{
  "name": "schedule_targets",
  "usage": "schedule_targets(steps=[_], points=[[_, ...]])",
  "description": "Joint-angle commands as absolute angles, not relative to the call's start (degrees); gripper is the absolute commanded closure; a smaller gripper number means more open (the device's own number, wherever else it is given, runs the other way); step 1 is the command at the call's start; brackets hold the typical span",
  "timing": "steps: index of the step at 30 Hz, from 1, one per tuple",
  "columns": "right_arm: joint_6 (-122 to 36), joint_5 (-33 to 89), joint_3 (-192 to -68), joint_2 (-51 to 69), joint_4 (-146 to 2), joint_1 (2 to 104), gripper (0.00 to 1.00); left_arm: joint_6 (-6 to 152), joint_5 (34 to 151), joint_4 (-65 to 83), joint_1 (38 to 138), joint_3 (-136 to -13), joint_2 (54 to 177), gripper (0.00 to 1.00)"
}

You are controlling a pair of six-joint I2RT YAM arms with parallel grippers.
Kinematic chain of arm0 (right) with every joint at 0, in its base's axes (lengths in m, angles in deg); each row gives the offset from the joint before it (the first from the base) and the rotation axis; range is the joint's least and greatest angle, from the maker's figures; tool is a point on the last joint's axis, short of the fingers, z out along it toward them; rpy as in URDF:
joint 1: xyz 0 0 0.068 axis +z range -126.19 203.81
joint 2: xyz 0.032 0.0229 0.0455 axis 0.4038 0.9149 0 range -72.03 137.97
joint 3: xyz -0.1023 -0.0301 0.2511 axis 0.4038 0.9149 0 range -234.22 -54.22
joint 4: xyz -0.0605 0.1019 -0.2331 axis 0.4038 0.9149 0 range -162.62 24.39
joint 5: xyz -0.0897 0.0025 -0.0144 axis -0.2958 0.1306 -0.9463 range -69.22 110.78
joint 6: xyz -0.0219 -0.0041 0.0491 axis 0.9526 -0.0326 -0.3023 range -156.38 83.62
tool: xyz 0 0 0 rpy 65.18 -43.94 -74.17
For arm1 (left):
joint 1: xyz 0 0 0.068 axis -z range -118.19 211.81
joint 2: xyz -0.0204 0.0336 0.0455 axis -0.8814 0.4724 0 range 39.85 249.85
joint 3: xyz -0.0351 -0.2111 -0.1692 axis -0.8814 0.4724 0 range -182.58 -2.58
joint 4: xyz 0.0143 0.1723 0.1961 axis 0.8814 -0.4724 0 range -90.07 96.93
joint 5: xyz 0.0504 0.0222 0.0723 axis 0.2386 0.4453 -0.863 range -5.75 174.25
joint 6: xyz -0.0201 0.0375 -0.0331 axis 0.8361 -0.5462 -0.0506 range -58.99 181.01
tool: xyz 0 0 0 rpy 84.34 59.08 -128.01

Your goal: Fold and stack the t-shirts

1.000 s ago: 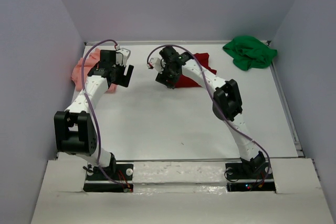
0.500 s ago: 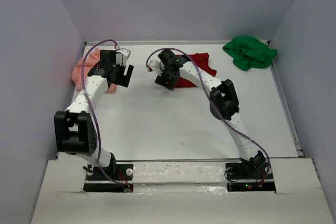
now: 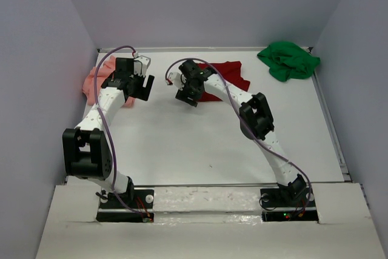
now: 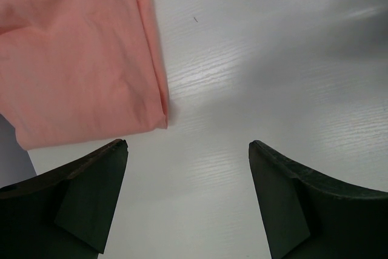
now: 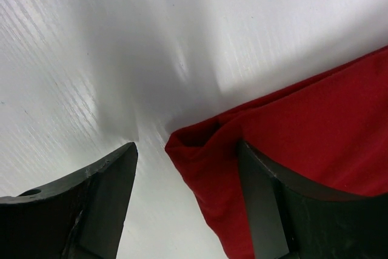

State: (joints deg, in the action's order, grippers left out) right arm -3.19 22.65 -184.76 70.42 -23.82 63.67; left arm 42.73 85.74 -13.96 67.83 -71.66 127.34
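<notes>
The salmon pink t-shirt (image 3: 92,83) lies folded at the far left; its corner shows in the left wrist view (image 4: 73,59). My left gripper (image 3: 140,86) is open and empty over bare table just right of it (image 4: 188,168). The dark red t-shirt (image 3: 229,78) lies at the back middle, partly hidden by my right arm. My right gripper (image 3: 187,92) is open, its jaws straddling the shirt's left corner (image 5: 209,168) without closing on it. The bright green t-shirt (image 3: 288,59) lies crumpled at the back right corner.
The white table (image 3: 200,137) is walled by grey panels at the left, back and right. A raised rim (image 3: 330,119) runs along the right side. Both arm bases sit at the near edge.
My right gripper has moved left along the dark red shirt toward its left corner. The left arm has not moved.
</notes>
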Motion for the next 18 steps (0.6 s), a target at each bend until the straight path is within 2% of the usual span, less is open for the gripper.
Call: schedule_targets(steps=[1,18], points=[[-3.42,22.1,-184.31,71.94,-27.08,64.68,0.28,42.64,86.27,-14.08,68.05,-72.81,125.99,0.07],[0.27,11.56,-179.56,72.38,-31.74,64.68,0.34,43.35,88.91,-15.48,68.23,-73.15,123.18,0.07]])
